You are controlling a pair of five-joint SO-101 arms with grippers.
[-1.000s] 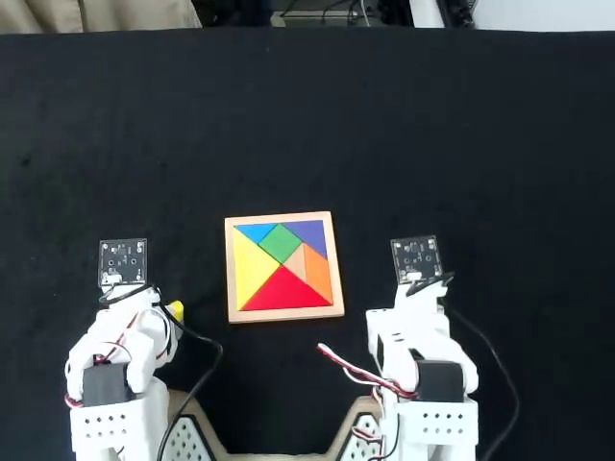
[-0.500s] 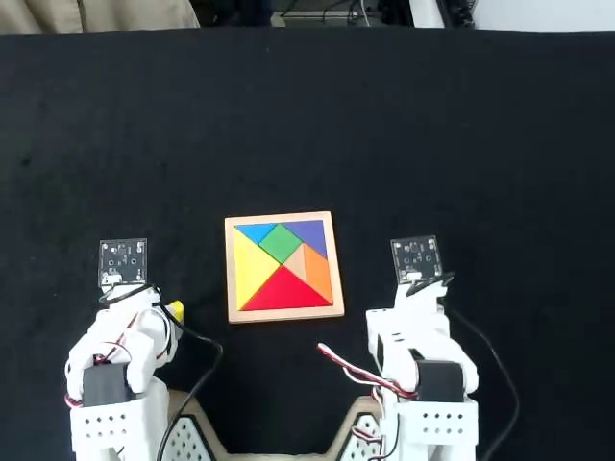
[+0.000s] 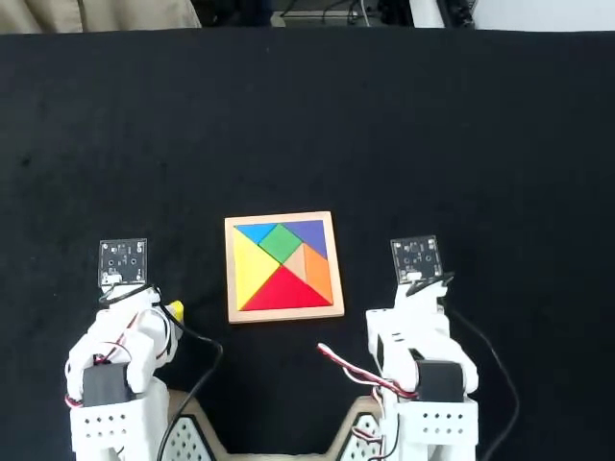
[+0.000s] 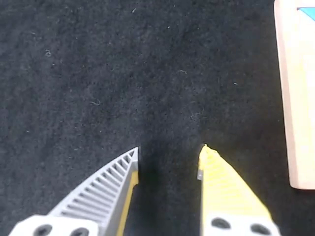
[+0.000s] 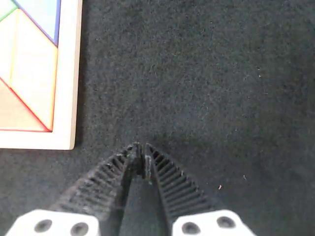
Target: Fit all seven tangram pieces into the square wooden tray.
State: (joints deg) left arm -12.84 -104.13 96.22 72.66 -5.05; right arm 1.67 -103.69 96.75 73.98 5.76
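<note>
My left gripper [image 4: 170, 149] hangs over the black cloth [image 3: 432, 125] that covers the table. Its grey finger and yellow finger are spread apart with nothing between them, and the pale rim of the square wooden tray [image 3: 284, 313] runs along the cloth off to the yellow finger's side, apart from it. My right gripper [image 5: 141, 147] points down at the same cloth on the tray's other side. Its two dark ribbed fingers are pressed together at the tips and hold nothing, near one corner of the tray's rim but clear of it. From above, the tray lies flat on the cloth between my two arms and a little ahead of them, with my left arm [image 3: 120, 355] and my right arm [image 3: 421, 346] folded back near their bases at the table's near edge. Inside the tray the coloured pieces lie flush, edge to edge, filling the square. A blue triangle [image 3: 256, 231], a green square [image 3: 281, 242] and a purple piece [image 3: 312, 233] lie along the far side. A large yellow triangle [image 3: 250, 271] fills the side toward my left arm, and a large red triangle [image 3: 286, 288] lies along the near side. An orange piece [image 3: 319, 271] lies on the side toward my right arm, and a pale orange piece [image 3: 297, 261] lies just beside it, between the orange and the green.
</note>
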